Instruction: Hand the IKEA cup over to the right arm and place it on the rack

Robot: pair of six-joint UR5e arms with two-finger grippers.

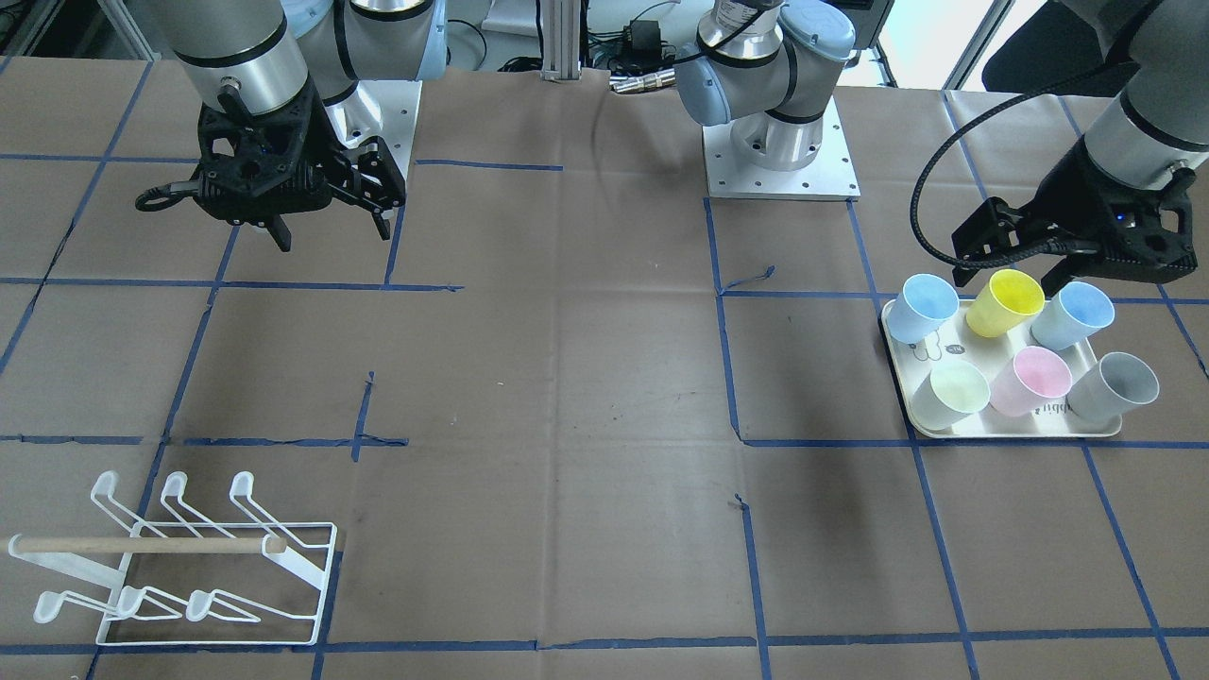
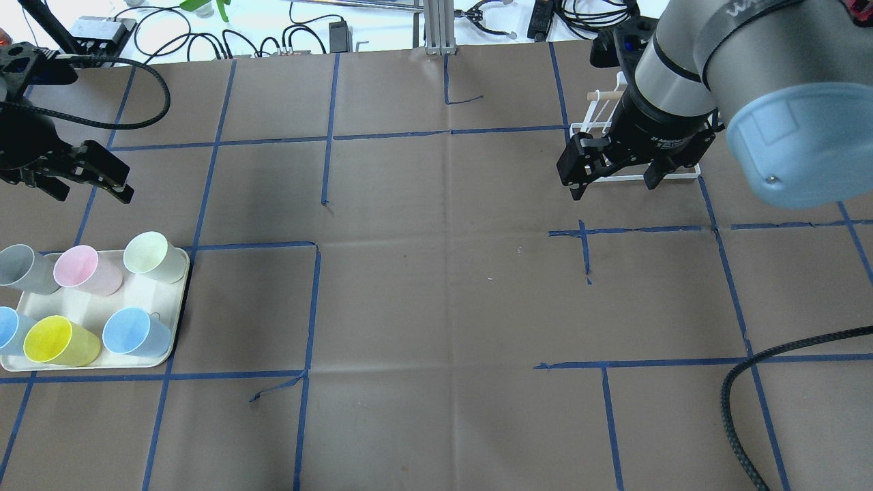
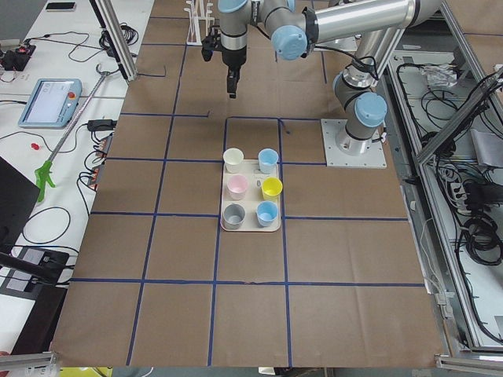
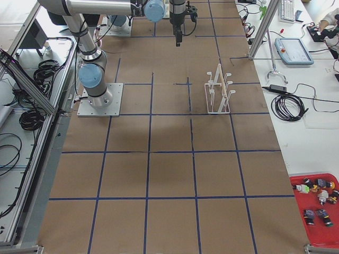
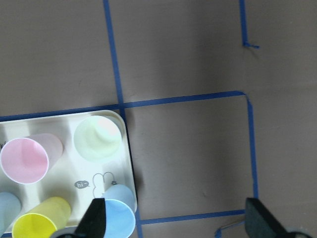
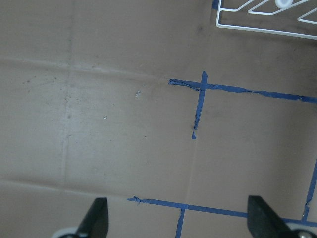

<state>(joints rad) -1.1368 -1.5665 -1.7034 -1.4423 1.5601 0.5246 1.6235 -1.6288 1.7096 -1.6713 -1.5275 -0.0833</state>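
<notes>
Six IKEA cups (image 1: 1030, 380) stand on the tray (image 2: 136, 296); none is lifted. Near the tray, the left tool (image 2: 93, 196) hovers spread and empty. Well apart from the tray, the right tool (image 2: 612, 189) is likewise spread and empty. Farthest off, the rack (image 1: 142, 545) carries no cup. Pickup, handover and placement remain.

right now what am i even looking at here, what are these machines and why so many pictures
Two robot arms stand at a paper-covered table. Each ends in a two-finger tool. Six cameras film one moment: two above, two from the table ends, one on each wrist. The left tool hovers open by a cream tray carrying six coloured cups. The right tool hangs open, apart from a white wire rack. Neither holds anything.
</notes>
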